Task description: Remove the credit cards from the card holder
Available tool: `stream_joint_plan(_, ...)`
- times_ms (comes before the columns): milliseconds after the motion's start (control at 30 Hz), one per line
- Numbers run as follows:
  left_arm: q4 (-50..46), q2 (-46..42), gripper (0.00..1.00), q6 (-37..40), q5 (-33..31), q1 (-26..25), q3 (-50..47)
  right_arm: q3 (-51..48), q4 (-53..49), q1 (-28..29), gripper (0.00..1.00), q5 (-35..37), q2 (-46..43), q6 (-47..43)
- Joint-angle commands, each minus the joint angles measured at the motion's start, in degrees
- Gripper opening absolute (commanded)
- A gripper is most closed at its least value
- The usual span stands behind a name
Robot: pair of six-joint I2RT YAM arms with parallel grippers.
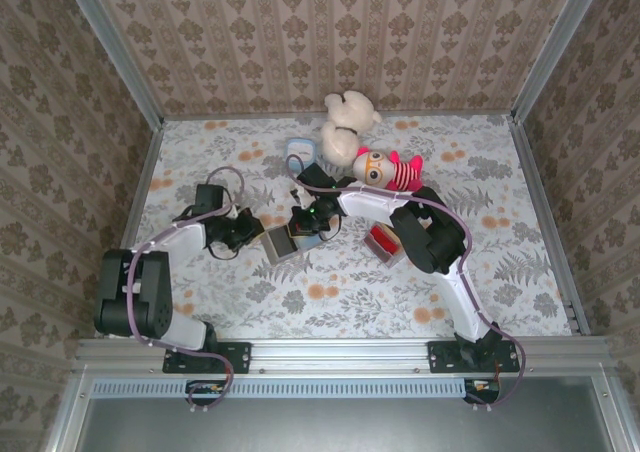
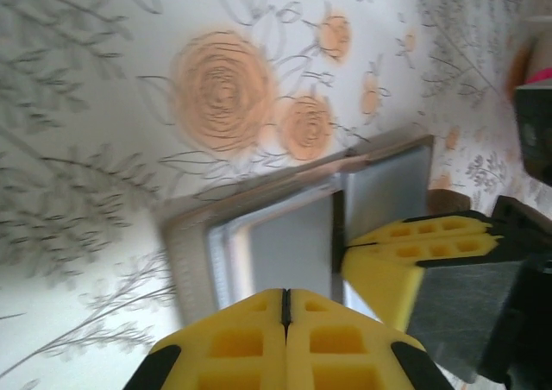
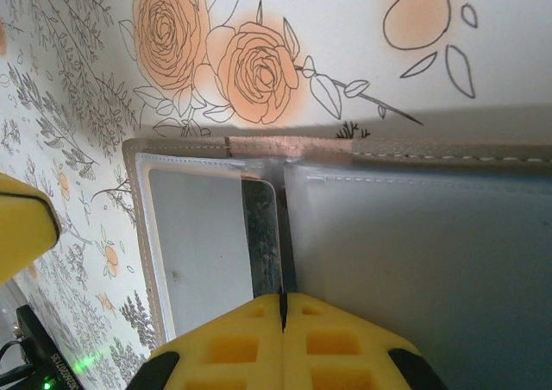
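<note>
On the white desk [image 1: 480, 272] printed with orange roses and grey leaves, the small flat grey folding card holder [image 1: 283, 245] [image 2: 285, 243] [image 3: 414, 261] is laid open like a book near the middle, its two squarish panels facing up and a tan stitched border seen along its edge. Pale bluish-grey faces are seen behind its slot pockets; whether these are the credit cards cannot be told. The left fingers [image 1: 252, 234] [image 2: 297, 321], yellow with square recesses, are placed just left of the card holder, and in the left wrist view they are pressed together with no gap, their tips at the edge of one panel. Whether anything thin is pinched between them cannot be told. The right fingers [image 1: 303, 224] [image 3: 293, 321] are set at the middle of the card holder; in the right wrist view they too are closed flat against each other, over the dark fold between the two panels, and a grip on the material cannot be confirmed. To the right of the card holder, a grey rectangular tray [image 1: 388, 257] with red contents is partly covered by the right arm. Beyond the card holder a small light blue square box [image 1: 300, 152] is seen, then a red-striped plush doll [image 1: 383, 168] and, farthest back, a white plush bear [image 1: 345, 122].
</note>
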Motion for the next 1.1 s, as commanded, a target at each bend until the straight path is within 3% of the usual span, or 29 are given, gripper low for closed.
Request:
stream_joint_plan(0,2.95,1.9,0.05,-1.5,1.73,-1.0,-0.44,1.77,-2.14,0.47,0.0,0.37,-1.0,-0.74)
stream_joint_plan(367,-2.22,6.78,0.03,1.07,-0.83,-1.6,0.69,2.35,-2.61,0.35,0.0,1.01,-0.99,-1.82)
stream_joint_plan(700,-5.69,7.19,0.03,2.33,-5.38,-1.53,-0.21,1.96,-4.14,-0.32,0.0,5.77,-1.72,-3.5)
stream_joint_plan(967,-5.69,7.91,0.03,2.63,-4.85,-1.53,0.52,-1.04,-1.75,-0.51,0.0,3.14,-3.02,-1.63)
stream_joint_plan(1000,-5.68,7.98,0.03,2.63,-4.78,-1.53,0.61,-1.03,-1.37,-0.57,0.01,1.9,-2.82,-1.21)
stream_joint_plan(1067,-5.69,8.11,0.03,2.67,-4.76,-1.53,0.61,-1.03,-0.08,-0.67,0.14,-1.54,-2.11,-0.63)
